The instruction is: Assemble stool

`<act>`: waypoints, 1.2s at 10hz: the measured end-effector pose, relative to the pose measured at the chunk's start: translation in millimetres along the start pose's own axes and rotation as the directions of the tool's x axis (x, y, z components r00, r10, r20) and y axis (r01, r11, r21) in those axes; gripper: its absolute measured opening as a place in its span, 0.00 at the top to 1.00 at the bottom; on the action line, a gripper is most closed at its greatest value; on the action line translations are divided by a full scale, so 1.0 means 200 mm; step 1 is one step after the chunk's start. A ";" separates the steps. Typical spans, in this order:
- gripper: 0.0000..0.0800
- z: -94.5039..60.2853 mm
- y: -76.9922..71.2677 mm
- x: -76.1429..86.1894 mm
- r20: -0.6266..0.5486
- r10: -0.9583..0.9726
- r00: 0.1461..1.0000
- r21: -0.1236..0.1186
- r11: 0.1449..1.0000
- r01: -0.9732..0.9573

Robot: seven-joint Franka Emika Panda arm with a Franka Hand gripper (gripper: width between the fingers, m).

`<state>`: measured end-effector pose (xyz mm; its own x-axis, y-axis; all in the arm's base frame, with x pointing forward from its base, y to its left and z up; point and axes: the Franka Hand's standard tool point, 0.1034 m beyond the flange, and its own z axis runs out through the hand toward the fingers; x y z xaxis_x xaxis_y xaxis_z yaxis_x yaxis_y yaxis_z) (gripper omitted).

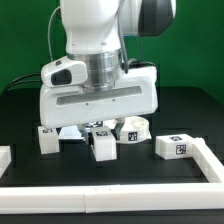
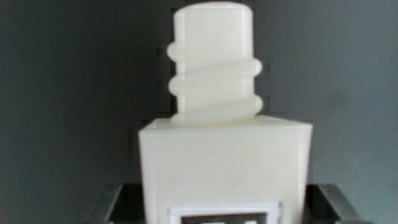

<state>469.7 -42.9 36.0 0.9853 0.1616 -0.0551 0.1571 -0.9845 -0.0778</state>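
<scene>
The chunky rectangular white plastic stool leg has a rounded threaded peg at one end and a black-and-white square tag at the other. The end effector pinches it at the tagged end, its fingers pressed on two opposite flat sides. In the exterior view the leg hangs low over the matte black worktop; whether it touches I cannot tell. It looks light, rigid and smooth, so it would likely slip or twist if gripped off-centre. The flat faces of the block are the place to hold, never the peg, whose ridges must be free for screwing in. From it, in the exterior view, a second leg stands at nine o'clock, a tagged white part sits at two o'clock, a third leg lies at three o'clock, and the long white border rail runs at six o'clock.
</scene>
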 end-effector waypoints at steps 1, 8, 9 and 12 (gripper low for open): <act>0.58 0.04 0.01 -0.12 -0.004 -0.003 1.000 -0.011 1.000 0.003; 0.26 0.14 -0.01 -0.29 -0.016 0.005 1.000 -0.036 0.999 -0.005; 0.26 0.13 -0.02 -0.29 -0.007 0.009 1.000 -0.030 1.000 -0.010; 0.19 -0.10 -0.10 -0.20 -0.019 0.027 0.999 0.000 1.000 -0.027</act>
<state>429.1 -30.0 59.0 0.9903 0.1334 -0.0380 0.1302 -0.9885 -0.0767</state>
